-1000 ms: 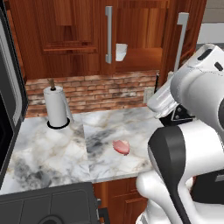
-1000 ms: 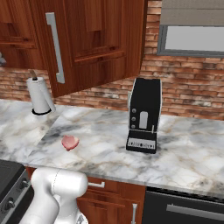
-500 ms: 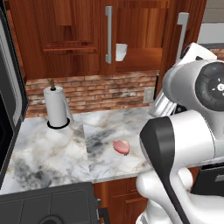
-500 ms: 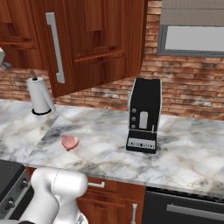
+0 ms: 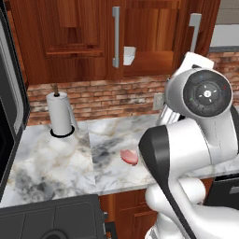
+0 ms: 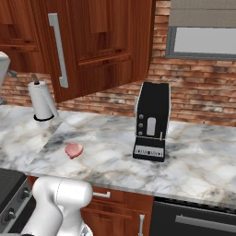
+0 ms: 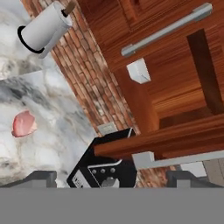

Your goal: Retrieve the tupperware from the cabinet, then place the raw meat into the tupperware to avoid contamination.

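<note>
Jaws spread wide and empty on the two-finger gripper (image 7: 107, 177), facing the reddish-brown panelled wooden cabinet (image 7: 175, 83).
One cabinet door stands open, and the small whitish translucent plastic tupperware (image 5: 129, 55) sits inside on the shelf, set back from its front edge. Down on the marble counter (image 6: 106, 156) the flat pink-red raw meat slab (image 6: 73, 150) lies alone, well apart from the white paper-towel roll (image 6: 42, 100) and the black coffee machine (image 6: 152, 120).

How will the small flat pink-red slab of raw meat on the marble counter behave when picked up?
The small flat pink-red slab of raw meat looks thin, so probably floppy and light. It lies flat on the marble counter, so it is unlikely to roll.
</note>
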Motion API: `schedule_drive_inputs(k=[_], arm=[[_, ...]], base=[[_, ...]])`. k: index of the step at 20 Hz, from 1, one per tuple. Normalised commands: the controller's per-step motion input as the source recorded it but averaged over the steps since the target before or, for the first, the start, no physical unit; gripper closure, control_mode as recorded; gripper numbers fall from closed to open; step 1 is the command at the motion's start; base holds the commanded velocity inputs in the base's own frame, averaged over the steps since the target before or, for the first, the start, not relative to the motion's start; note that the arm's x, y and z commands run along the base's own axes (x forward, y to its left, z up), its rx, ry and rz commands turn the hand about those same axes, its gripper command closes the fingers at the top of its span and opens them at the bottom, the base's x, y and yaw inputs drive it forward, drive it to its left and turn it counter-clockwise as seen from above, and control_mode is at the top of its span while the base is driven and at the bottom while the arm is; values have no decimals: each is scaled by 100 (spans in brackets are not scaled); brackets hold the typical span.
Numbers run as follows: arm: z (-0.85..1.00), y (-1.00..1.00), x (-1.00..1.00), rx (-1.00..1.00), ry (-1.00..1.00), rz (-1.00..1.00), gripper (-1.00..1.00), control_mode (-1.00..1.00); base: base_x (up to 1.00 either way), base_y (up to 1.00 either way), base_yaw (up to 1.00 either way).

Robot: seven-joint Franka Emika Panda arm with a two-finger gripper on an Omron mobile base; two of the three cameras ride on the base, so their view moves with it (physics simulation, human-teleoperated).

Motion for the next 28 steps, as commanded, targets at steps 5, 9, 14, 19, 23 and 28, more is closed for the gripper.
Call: schedule_drive_inputs(k=[5, 9, 14, 19, 23, 28], arm=[[-17, 0, 26, -5, -2, -1, -100, -100], [-12, 0, 33, -4, -3, -1, -100, -100], [-2, -6, 31, -5, -1, -3, -100, -100], [0, -7, 36, -5, 0, -6, -100, -100], [0, -5, 34, -5, 0, -9, -100, -100], [0, 0, 33, -6, 1, -13, -100, -100]], base=[[0, 0, 0], [0, 0, 0], [0, 0, 0], [0, 0, 0], [0, 0, 0], [0, 0, 0]])
